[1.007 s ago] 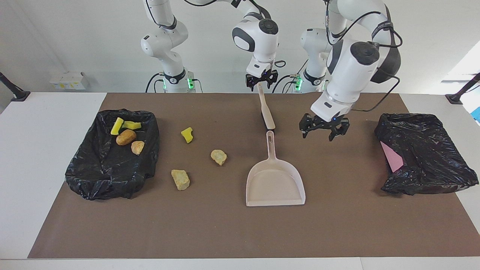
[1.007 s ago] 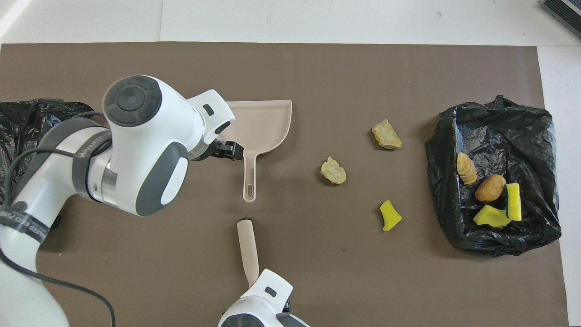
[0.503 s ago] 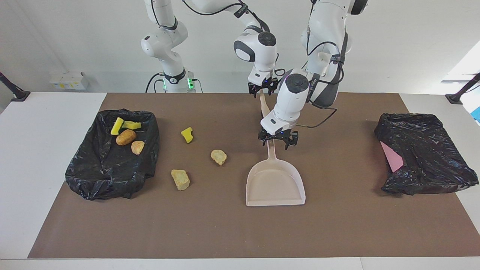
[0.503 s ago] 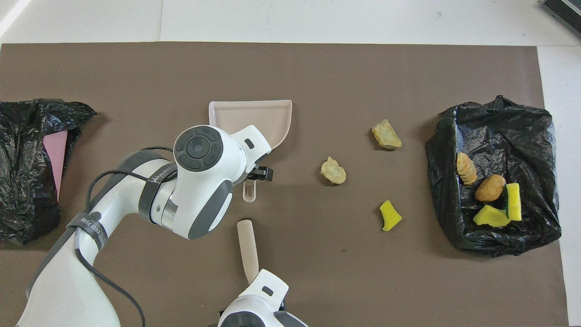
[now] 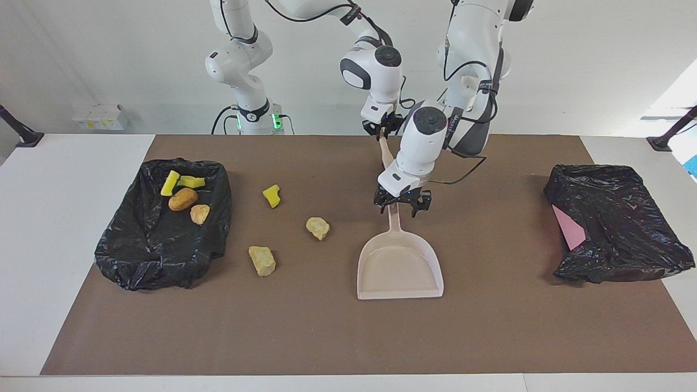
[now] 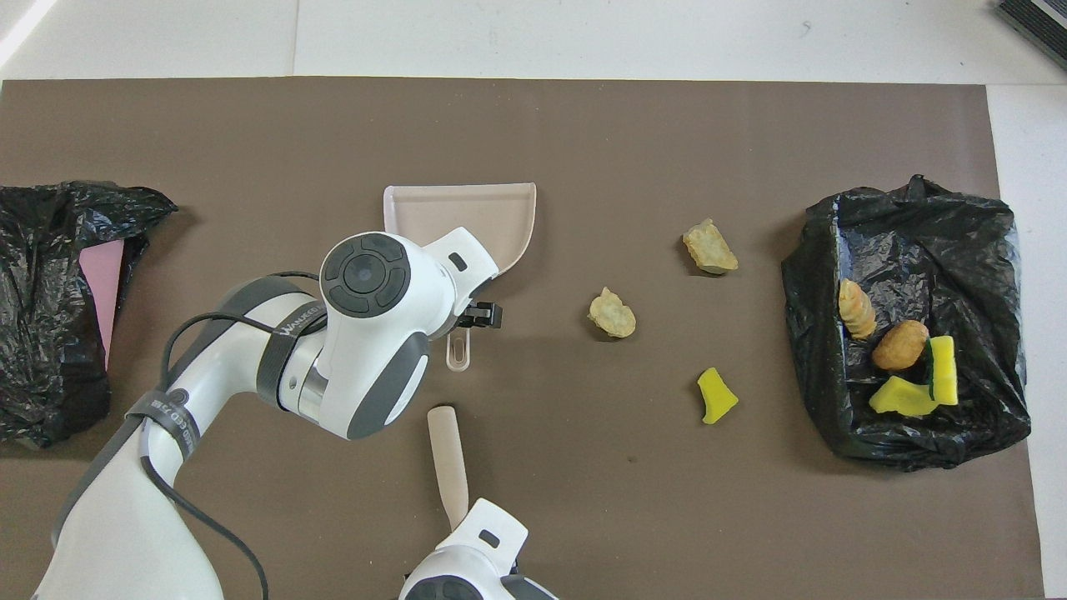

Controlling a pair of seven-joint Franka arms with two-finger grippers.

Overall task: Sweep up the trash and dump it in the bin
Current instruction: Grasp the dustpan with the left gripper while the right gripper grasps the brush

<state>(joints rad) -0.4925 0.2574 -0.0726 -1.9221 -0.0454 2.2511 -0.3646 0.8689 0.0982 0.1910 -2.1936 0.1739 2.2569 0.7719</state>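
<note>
The right gripper [image 5: 383,130] pinched the brush [image 5: 385,155] just nearer the robots than the dustpan [image 5: 400,272]. The left gripper [image 5: 401,209] straddled the dustpan's handle, jaws spread; closing off-centre could skid it. Three trash scraps [image 5: 318,227] lay loose toward the right arm's end from the dustpan, with four more in the bin [image 5: 136,245]. Nothing stood between.

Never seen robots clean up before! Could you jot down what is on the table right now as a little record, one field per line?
Loose trash on mat: yellow sponge chunk, two pale lumps
Trash already binned: four scraps in black-lined bin, right arm's end
Other bin: left arm's end; a pink patch shows
Dustpan: flat on the mat
Left gripper: open, at the dustpan's handle
Right gripper: shut on the brush
</note>
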